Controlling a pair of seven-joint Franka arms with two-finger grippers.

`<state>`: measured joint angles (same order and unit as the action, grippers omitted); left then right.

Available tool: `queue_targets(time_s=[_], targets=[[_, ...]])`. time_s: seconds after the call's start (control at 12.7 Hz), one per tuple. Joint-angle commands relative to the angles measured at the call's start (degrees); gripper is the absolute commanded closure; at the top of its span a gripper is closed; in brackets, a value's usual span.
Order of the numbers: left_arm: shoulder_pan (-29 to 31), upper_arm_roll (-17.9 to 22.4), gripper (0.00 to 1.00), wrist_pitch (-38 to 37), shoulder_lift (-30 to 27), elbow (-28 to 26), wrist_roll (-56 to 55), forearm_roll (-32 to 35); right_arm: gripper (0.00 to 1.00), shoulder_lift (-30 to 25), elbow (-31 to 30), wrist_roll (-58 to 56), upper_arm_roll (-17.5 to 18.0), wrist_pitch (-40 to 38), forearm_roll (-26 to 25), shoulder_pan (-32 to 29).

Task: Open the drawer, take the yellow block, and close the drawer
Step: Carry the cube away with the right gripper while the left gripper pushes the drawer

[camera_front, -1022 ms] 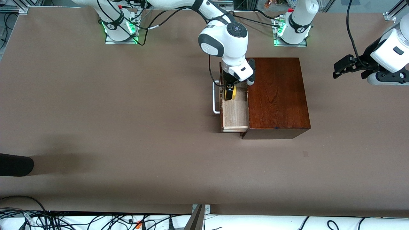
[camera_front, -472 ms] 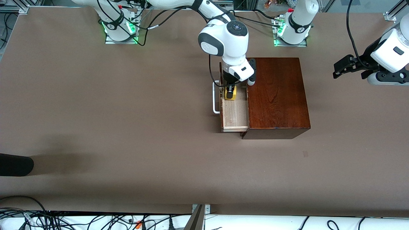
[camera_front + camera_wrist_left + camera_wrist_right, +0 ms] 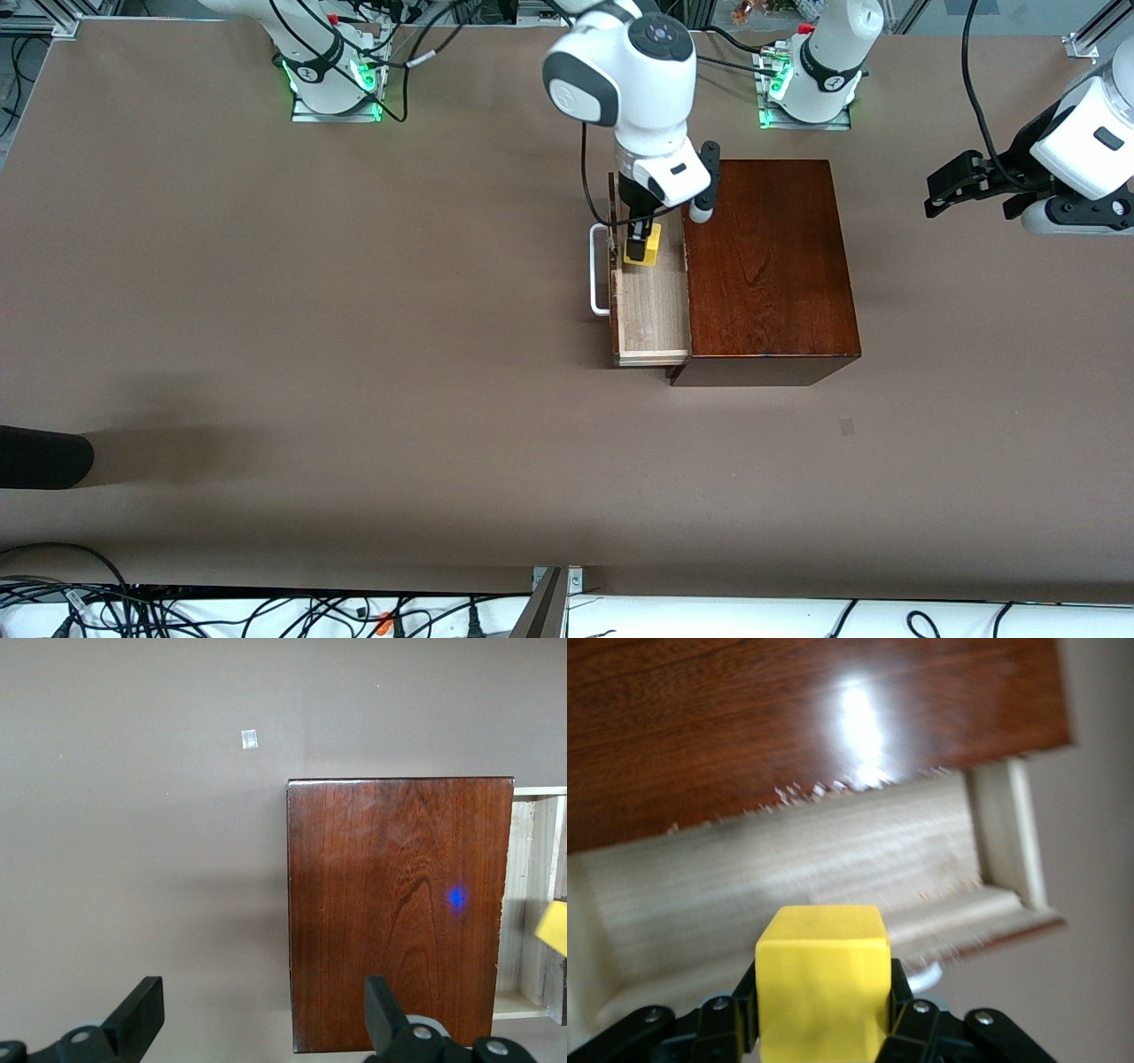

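The dark wooden box [image 3: 766,266] stands mid-table with its drawer [image 3: 654,310] pulled out toward the right arm's end, showing a pale interior and a white bar handle [image 3: 599,270]. My right gripper [image 3: 638,241] hangs over the open drawer, shut on the yellow block [image 3: 648,255], which is lifted off the drawer floor. In the right wrist view the yellow block [image 3: 822,979] sits between the black fingers [image 3: 908,1019] above the drawer's interior [image 3: 788,877]. My left gripper [image 3: 952,190] waits open in the air at the left arm's end; its wrist view shows the box [image 3: 399,904] and the block [image 3: 554,926].
A small pale patch [image 3: 848,427] marks the table nearer the front camera than the box. A black rounded object [image 3: 40,456] juts in at the table's edge toward the right arm's end. Cables [image 3: 266,611] run along the near edge.
The right gripper has shut on the yellow block and risen with it out of the drawer. The left arm and the drawer have not moved.
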<state>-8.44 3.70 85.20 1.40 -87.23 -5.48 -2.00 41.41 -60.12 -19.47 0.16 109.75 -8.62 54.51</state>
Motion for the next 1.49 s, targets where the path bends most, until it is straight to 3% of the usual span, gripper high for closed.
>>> queue_targets(time_s=[0.0, 0.24, 0.63, 0.79, 1.18, 1.41], targets=[[-0.87, 0.08, 0.00, -1.35, 1.67, 2.15, -0.32, -1.43, 0.93, -6.94, -0.97, 0.49, -0.07, -7.16, 1.85, -3.08], [-1.40, -1.41, 0.00, -1.44, 3.78, 2.24, -0.23, -1.34, 0.92, -9.77, -0.97, -1.87, -0.34, -14.37, 8.07, -12.73], [-1.93, -2.81, 0.00, -1.17, 7.82, 2.50, 0.64, -4.33, 0.95, -12.50, -1.23, -12.52, -0.95, -16.24, 10.01, -26.71], [-2.89, -6.41, 0.00, -0.65, 9.57, 2.42, 0.73, -5.37, 0.95, -12.50, -1.23, -12.17, -1.30, -18.95, 11.43, -31.64], [-4.56, -20.81, 0.00, 1.89, 17.31, 6.54, 2.04, -6.53, 0.97, -12.59, -1.32, -12.00, -1.65, -20.10, 12.66, -40.71], [-4.74, -26.71, 0.00, 5.93, 17.67, 6.72, 17.11, -6.61, 0.97, -13.46, -1.75, -3.33, -3.50, -24.22, 12.84, -41.58]])
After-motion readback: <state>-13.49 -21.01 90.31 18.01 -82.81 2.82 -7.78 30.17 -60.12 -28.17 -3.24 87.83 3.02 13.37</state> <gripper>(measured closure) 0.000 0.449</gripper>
